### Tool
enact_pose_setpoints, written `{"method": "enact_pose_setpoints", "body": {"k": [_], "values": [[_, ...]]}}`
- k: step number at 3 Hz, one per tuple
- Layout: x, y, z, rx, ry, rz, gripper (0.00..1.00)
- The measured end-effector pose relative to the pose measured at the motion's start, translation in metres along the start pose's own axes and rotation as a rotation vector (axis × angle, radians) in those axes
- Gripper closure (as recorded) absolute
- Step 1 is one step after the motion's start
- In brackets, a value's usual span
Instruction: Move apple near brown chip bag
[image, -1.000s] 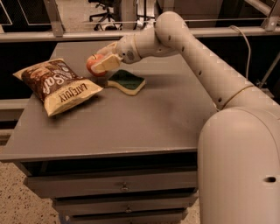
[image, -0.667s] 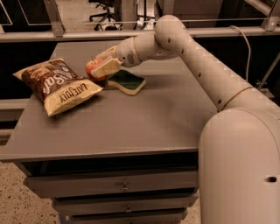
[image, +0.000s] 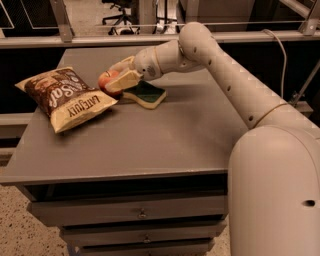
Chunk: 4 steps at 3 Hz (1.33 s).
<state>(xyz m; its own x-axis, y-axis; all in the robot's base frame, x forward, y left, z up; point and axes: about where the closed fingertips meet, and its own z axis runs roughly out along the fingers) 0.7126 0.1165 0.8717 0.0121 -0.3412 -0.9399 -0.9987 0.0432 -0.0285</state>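
The apple (image: 103, 80), small and red-orange, sits between the fingers of my gripper (image: 110, 79), which is opening just above the table (image: 165, 135), at the back left. One cream finger (image: 122, 80) crosses the front of the apple, the other (image: 120, 65) lies over its top. The brown chip bag (image: 62, 97) lies flat to the left, its cream-yellow end toward the front; its right edge is a short gap from the apple.
A green-and-yellow sponge (image: 146, 94) lies on the table right of the apple, under my wrist. My arm (image: 225, 80) reaches in from the right across the back of the table. Drawers (image: 142, 214) are below the front edge.
My gripper with the apple has dropped slightly and edged toward the front. The bag and the sponge have not moved.
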Motion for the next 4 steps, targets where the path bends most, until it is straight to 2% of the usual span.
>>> {"method": "enact_pose_setpoints", "body": {"k": [1,2,3,4], "values": [[0.001,-0.001,-0.001,-0.017,-0.007,-0.012,0.04],[-0.001,-0.004,-0.007,-0.02,-0.01,-0.017,0.0],[-0.002,-0.008,-0.02,0.005,-0.021,-0.007,0.0],[0.015,-0.031,-0.083,0.176,-0.036,0.057,0.0]]}}
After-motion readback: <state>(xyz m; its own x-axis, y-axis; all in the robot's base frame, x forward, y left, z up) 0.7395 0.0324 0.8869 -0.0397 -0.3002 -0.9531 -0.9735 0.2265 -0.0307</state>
